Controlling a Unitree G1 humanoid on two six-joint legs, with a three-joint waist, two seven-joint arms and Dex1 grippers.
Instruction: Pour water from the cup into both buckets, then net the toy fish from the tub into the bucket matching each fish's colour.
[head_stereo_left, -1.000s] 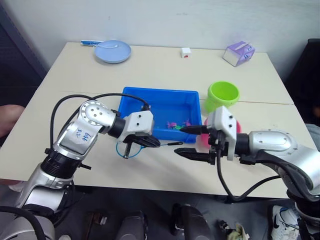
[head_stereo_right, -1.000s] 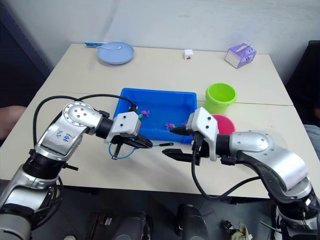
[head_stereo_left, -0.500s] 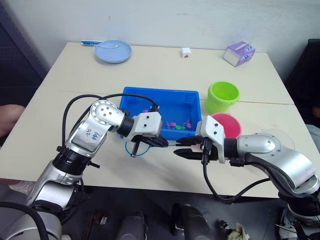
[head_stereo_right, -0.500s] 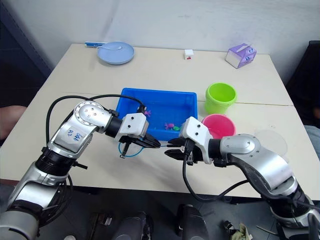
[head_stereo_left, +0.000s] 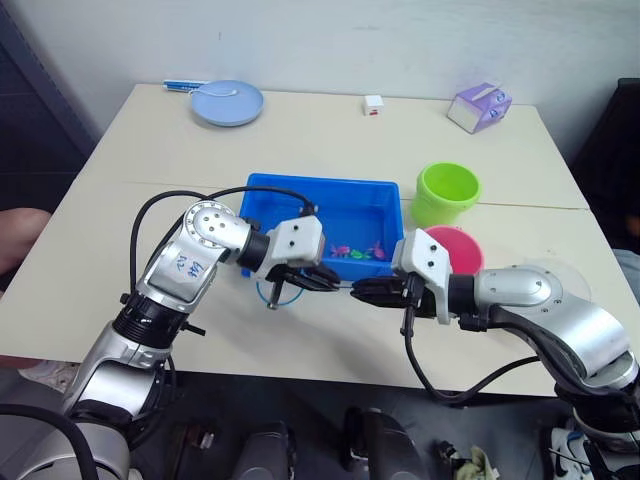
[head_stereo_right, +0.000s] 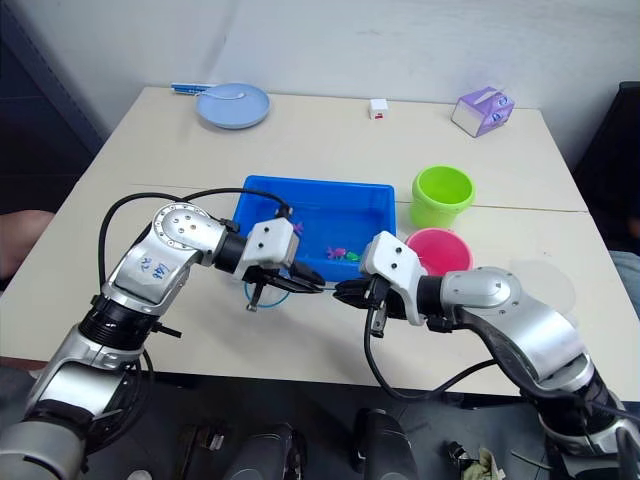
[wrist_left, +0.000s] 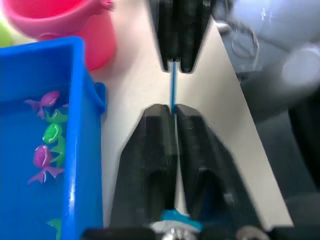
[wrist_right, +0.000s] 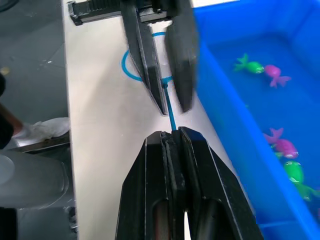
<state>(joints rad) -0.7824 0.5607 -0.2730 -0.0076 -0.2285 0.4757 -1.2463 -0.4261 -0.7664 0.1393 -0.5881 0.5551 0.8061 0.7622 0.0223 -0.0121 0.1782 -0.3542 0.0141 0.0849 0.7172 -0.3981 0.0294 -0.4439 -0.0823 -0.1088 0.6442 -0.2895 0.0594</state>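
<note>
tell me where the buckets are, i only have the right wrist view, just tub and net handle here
observer: The pink bucket stands just off the right end of the tub.
operator: and the green one
observer: The green bucket stands right behind the pink one, farther from the robot.
operator: left fingers really clamped on the handle
observer: Yes, the left wrist view shows the left gripper shut on the net handle.

The net's hoop (wrist_right: 131, 70) is partly hidden behind the left claw (wrist_right: 165, 102).
</note>
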